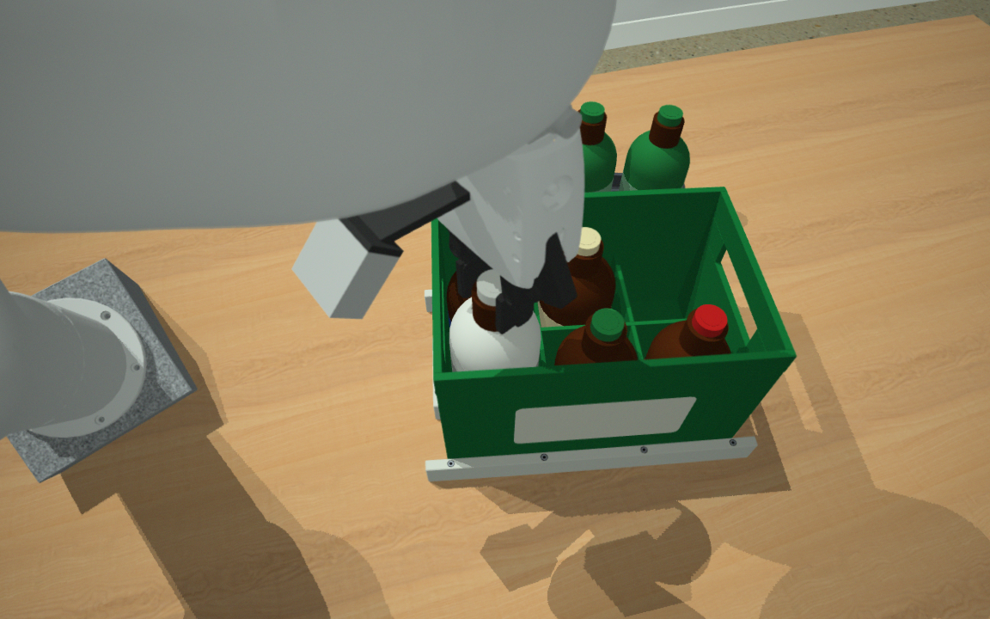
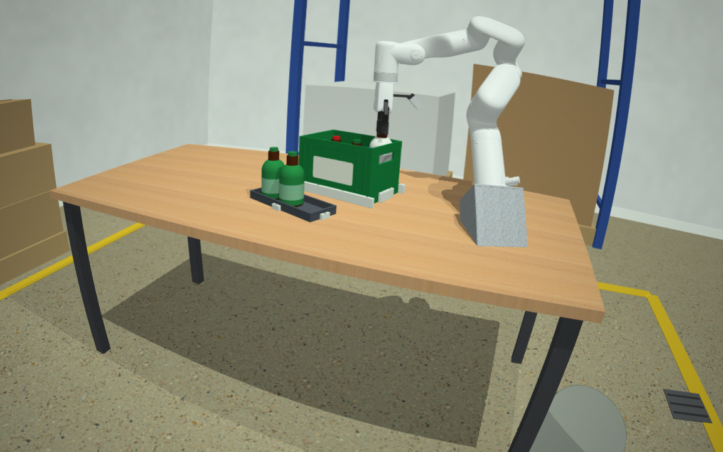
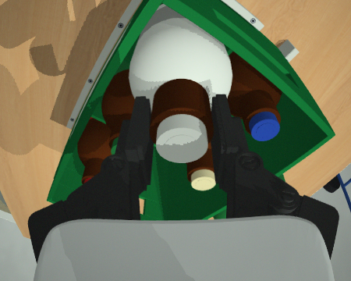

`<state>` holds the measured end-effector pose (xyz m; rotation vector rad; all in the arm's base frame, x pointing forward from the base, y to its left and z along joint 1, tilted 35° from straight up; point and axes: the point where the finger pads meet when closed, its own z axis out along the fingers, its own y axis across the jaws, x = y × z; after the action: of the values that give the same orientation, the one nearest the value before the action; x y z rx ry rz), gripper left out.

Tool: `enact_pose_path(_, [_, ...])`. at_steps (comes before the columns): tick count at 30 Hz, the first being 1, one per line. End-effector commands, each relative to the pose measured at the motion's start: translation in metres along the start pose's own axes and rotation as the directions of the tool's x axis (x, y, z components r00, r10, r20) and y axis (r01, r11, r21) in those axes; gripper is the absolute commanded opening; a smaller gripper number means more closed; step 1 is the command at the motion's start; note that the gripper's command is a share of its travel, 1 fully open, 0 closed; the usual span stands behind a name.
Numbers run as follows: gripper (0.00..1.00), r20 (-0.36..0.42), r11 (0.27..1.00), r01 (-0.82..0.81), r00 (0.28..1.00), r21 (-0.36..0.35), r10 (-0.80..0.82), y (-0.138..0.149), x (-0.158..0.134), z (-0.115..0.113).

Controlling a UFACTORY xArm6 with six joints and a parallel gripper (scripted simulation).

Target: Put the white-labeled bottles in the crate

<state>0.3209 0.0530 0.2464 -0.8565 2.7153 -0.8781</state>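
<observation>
My gripper is shut on the neck of a white-labeled bottle with a white cap. The bottle hangs upright, only partway down in the near left cell of the green crate. In the wrist view the fingers clamp the brown neck and the white body fills the cell below. Brown bottles share the crate: one with a cream cap, one with a green cap, one with a red cap, and one with a blue cap. Two green-labeled bottles stand upright on the dark tray behind the crate.
The crate sits on a grey base frame. The arm's stone pedestal is to the left of the crate. The crate's far right cell holds no bottle.
</observation>
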Motion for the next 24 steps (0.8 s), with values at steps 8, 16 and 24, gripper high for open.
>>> enact_pose_path(8, [0.00,0.003,1.000,-0.001,1.000,0.000,0.001,-0.0005,-0.0009,-0.0011])
enact_pose_path(16, [0.00,0.003,1.000,-0.001,1.000,0.000,0.001,-0.0005,-0.0009,-0.0005])
enact_pose_path(24, [0.00,0.003,1.000,-0.001,1.000,0.000,0.001,-0.0006,-0.0009,0.0018])
